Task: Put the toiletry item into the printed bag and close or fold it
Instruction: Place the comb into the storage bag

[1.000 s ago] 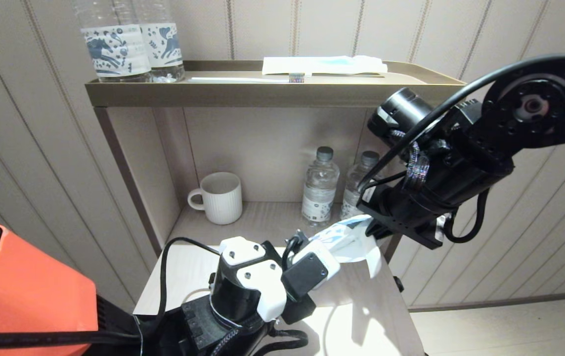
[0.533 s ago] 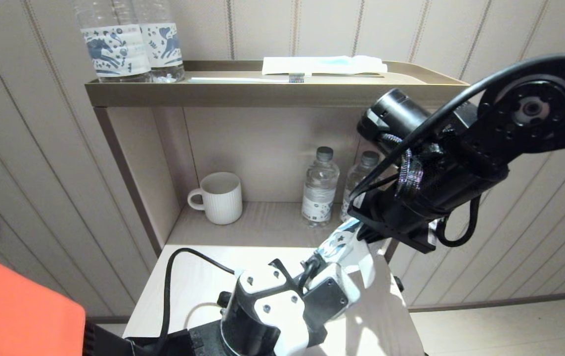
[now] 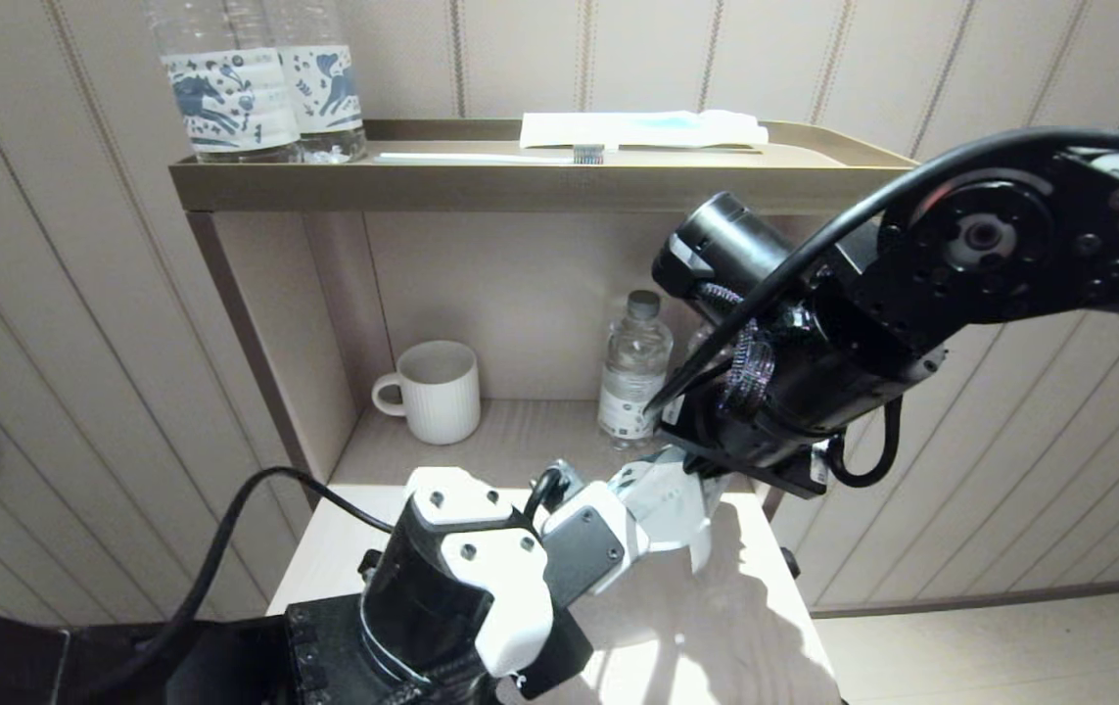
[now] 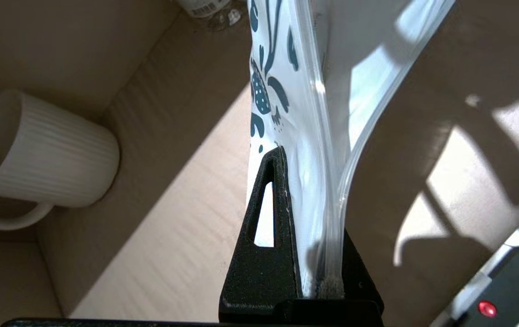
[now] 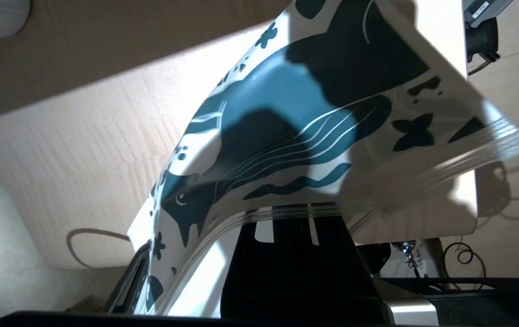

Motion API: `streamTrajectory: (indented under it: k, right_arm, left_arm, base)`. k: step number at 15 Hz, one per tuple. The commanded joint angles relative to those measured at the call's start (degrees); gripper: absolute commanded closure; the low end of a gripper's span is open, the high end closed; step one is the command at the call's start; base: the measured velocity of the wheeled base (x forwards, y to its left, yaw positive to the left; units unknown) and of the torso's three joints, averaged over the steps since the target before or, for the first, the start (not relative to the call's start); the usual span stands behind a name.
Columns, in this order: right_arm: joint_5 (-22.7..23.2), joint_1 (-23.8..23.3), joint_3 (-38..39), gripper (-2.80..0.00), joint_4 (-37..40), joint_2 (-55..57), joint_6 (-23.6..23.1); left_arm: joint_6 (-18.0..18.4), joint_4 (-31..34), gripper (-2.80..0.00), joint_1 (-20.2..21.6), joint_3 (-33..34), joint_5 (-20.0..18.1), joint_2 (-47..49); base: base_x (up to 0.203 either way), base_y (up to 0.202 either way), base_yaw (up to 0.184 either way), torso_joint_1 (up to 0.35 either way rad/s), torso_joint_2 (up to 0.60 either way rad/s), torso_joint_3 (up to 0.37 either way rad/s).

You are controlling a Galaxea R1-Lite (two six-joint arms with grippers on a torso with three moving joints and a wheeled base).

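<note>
Both grippers hold the printed bag in mid-air above the lower table, just in front of the shelf w/ the mug and water bottle. Left gripper is pinched tight on one end of the bag; right gripper is clamped on the printed end by the zip strips. Bag's long axis runs between the two, roughly left-near to right-far, so it's stretched btwn them. Toiletry item looks to be the toothbrush up on the top tray, beside the white packet, well above and behind both grippers. My read: bag still empty; right arm sits nearer the tray, but one hand must let go first.
</note>
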Motion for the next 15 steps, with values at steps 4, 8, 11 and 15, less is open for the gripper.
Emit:
streamTrajectory:
  k: [4, 8, 11, 15]
  right_arm:
    - [-0.4, 2.1, -1.1, 0.0, 0.4, 1.0, 0.4]
    - [-1.1, 2.2, -1.9, -2.8, 0.3, 1.6, 0.5]
    - [-1.3, 2.5, -2.3, -2.8, 0.3, 1.9, 0.3]
    - [-1.2, 2.5, -2.6, -2.8, 0.5, -0.6, -0.2]
  left_arm:
    - [-2.9, 2.9, 0.0, 0.1, -2.7, 0.1, -1.1]
    - [-4.2, 3.4, 0.0, -1.7, -2.8, 0.5, 0.4]
    - [-4.4, 3.3, 0.0, -2.1, -2.1, 0.4, 0.4]
    - [-4.9, 2.9, 0.0, -1.9, -1.3, 0.1, 0.4]
  base:
    - [0.0, 0.0, 0.0, 0.0, 0.0, 0.0]
    - [0.0, 0.0, 0.0, 0.0, 0.0, 0.0]
    - [0.0, 0.0, 0.0, 0.0, 0.0, 0.0]
    - [0.0, 0.0, 0.0, 0.0, 0.0, 0.0]
